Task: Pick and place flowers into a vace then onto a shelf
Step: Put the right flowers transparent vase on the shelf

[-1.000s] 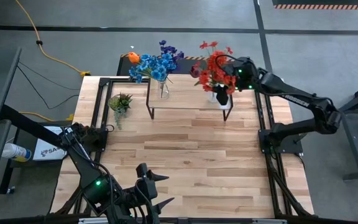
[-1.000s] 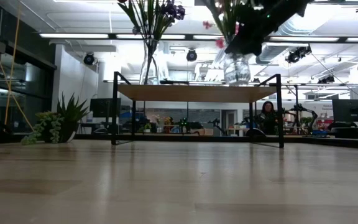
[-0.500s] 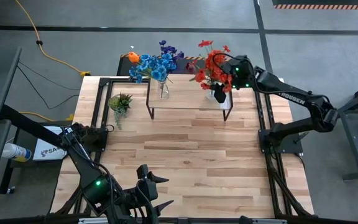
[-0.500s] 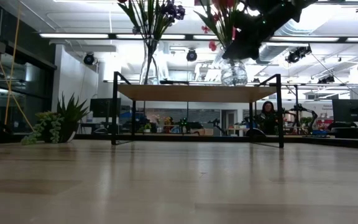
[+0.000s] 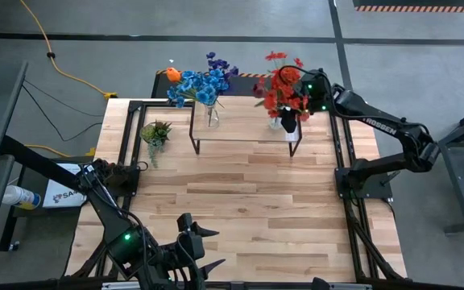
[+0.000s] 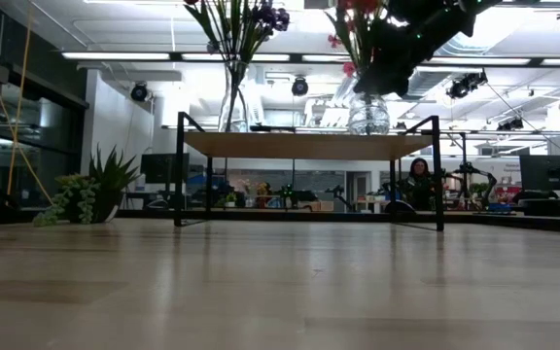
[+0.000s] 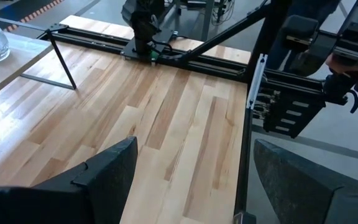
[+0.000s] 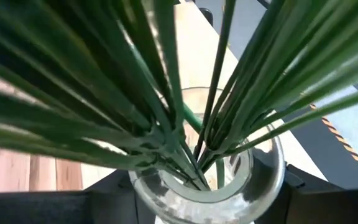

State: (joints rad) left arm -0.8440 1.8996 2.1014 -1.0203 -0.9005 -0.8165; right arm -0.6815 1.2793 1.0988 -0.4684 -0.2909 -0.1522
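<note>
The shelf [image 5: 244, 135] stands at the table's far side and carries two glass vases. The left vase [image 6: 233, 97] holds blue, purple and orange flowers [image 5: 200, 84]. The right vase [image 6: 368, 112] holds red flowers [image 5: 284, 90] and rests with its base on the shelf's right end. My right gripper [image 5: 289, 122] is at this vase, shut on it; green stems [image 8: 166, 93] fill its wrist view. My left gripper [image 5: 204, 246] hangs open over the table's near edge with nothing between its fingers [image 7: 110, 174]. My right gripper has the right vase pinched between its two fingers [image 8: 110, 193] at the glass wall just below the rim [image 8: 140, 186]. It comes from the table's right side, slanting down. The vase stands upright with its base on the shelf.
A small spiky green plant [image 5: 155, 133] sits on the table left of the shelf. Bare wooden tabletop [image 5: 248, 201] stretches between the shelf and my left gripper. Black frame rails [image 5: 341, 153] run along the table's sides. A person [image 6: 419, 180] sits far behind the table.
The vase of red flowers has settled slightly lower onto the shelf's right end in my right gripper. Its blooms have swung a little toward the table's right edge.
</note>
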